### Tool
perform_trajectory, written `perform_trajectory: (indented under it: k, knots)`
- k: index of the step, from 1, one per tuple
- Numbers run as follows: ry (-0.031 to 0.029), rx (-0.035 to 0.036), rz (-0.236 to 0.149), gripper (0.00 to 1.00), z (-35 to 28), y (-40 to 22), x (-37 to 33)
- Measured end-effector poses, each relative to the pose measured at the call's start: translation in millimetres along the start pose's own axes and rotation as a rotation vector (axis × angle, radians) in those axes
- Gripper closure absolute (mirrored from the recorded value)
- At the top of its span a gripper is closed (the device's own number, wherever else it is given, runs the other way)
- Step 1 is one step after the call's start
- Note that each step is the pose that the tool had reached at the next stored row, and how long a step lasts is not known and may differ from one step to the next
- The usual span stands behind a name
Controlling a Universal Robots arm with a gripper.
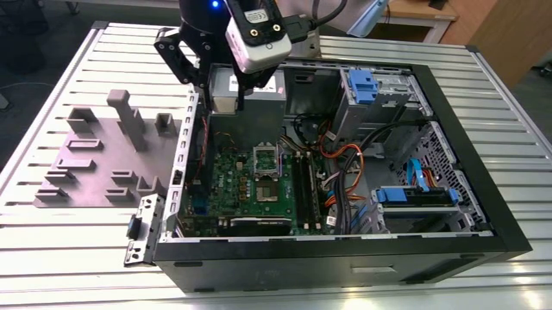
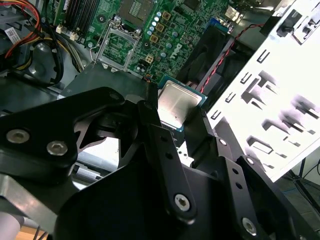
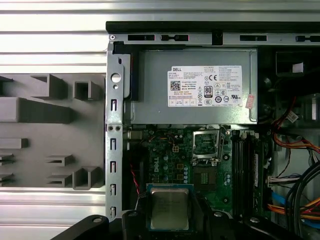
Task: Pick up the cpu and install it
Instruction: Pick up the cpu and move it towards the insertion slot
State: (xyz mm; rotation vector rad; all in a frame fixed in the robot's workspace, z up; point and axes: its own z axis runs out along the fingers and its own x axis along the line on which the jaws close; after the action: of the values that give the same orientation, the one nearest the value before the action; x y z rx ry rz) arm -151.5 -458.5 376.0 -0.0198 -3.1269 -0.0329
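Table: we see ribbed, pale metal slats under everything.
Case: a black box with its side open. Its inner walls are bare sheet metal punched with slots.
Motherboard: a flat green board on the case floor, studded with small round capacitors.
Socket frame: a rectangular silver frame on the motherboard inside the case.
Power supply: a plain grey metal box with a white label, at one end of the case.
Plastic blocks: a matte grey plate of raised blocks and posts, lying on the table just outside the case wall.
Gripper: black jointed links with bolt heads. Its fingers are drawn in narrow and clamp the cpu by two opposite edges.
Cpu: it sits between the fingertips, held above the case's open interior near the slotted wall and apart from the socket frame.
Cpu looks: we see a thin square with a smooth, pale silver lid with rounded corners and a narrow green rim around it.
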Motion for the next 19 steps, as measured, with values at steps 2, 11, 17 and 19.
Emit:
perform_trajectory:
  k: [2,11,17,19]
  knots:
    - [0.0,-0.0001,0.0,0.55,0.0,0.0,0.0]
    - [0.0001,0.0002,0.0,0.55,0.1,-2.0,-0.2]
    - [0.0004,0.0,0.0,0.55,1.3,-7.2,-3.4]
    - [0.001,0.0,0.0,0.55,2.0,-8.0,-7.7]
